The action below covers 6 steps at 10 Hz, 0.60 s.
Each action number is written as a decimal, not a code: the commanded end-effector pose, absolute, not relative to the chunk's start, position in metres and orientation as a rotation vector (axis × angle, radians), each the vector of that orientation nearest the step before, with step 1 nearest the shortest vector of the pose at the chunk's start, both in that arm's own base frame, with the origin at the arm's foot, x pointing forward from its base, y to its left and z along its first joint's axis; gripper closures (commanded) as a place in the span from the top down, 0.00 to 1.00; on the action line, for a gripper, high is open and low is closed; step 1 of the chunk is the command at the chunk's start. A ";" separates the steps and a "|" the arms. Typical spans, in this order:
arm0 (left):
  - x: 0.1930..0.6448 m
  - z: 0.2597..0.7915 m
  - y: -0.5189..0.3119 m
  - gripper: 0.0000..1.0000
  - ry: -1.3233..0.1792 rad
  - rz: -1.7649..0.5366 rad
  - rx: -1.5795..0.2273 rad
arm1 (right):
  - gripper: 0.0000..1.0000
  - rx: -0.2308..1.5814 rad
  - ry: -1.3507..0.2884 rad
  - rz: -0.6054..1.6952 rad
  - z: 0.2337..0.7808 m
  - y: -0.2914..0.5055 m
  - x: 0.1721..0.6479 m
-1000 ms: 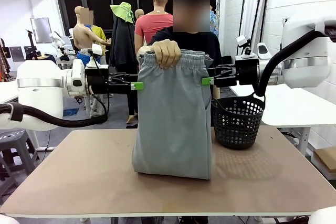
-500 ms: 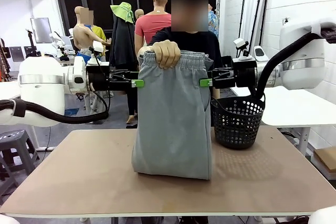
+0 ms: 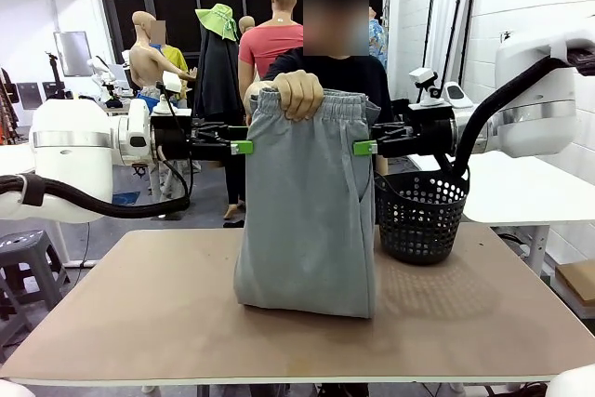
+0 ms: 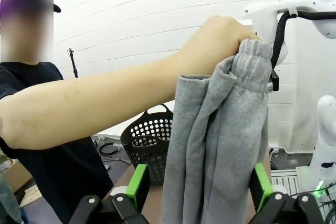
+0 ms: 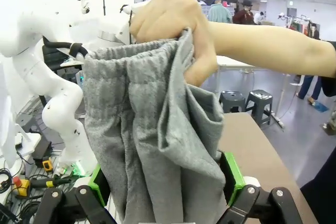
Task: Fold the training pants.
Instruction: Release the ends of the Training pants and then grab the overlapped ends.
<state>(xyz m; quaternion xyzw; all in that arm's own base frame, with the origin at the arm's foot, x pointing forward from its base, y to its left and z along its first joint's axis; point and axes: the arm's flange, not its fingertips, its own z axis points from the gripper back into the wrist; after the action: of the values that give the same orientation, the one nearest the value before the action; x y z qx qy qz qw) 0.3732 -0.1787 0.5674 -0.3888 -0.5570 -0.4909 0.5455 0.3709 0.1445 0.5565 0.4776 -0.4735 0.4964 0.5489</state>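
Observation:
A person's hand (image 3: 296, 95) holds the light grey training pants (image 3: 307, 220) up by the waistband, and their lower end rests on the table (image 3: 139, 313). My left gripper (image 3: 242, 147) is at the pants' left edge and my right gripper (image 3: 364, 147) at their right edge, both just below the waistband. In the left wrist view the pants (image 4: 220, 145) hang between the spread green pads (image 4: 138, 184) of my open left gripper (image 4: 199, 187). The right wrist view shows the fabric (image 5: 152, 129) likewise between the open right gripper's (image 5: 164, 182) pads (image 5: 231, 174). Neither gripper pinches the cloth.
A black mesh basket (image 3: 420, 216) stands on the table's far right, just beside the pants and under my right arm. The person stands at the far edge behind the pants. Bare tabletop lies in front and to the left.
My right gripper has edged slightly inward to the pants' side, the left one staying in place. The person's hand and the pants stay in place.

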 end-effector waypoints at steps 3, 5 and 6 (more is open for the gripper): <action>0.384 0.570 -0.184 1.00 -1.319 -1.208 -0.927 | 1.00 1.212 -1.044 1.219 0.563 0.146 0.367; 0.385 0.569 -0.187 1.00 -1.308 -1.224 -0.937 | 1.00 1.215 -1.031 1.228 0.560 0.151 0.365; 0.382 0.569 -0.190 1.00 -1.303 -1.232 -0.950 | 1.00 1.201 -1.037 1.234 0.559 0.156 0.363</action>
<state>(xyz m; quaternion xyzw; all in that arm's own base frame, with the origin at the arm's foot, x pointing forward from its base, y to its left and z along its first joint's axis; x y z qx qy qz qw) 0.3797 -0.1863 0.5683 -0.3958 -0.5494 -0.5027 0.5375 0.3640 0.1517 0.5580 0.5054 -0.4451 0.5145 0.5308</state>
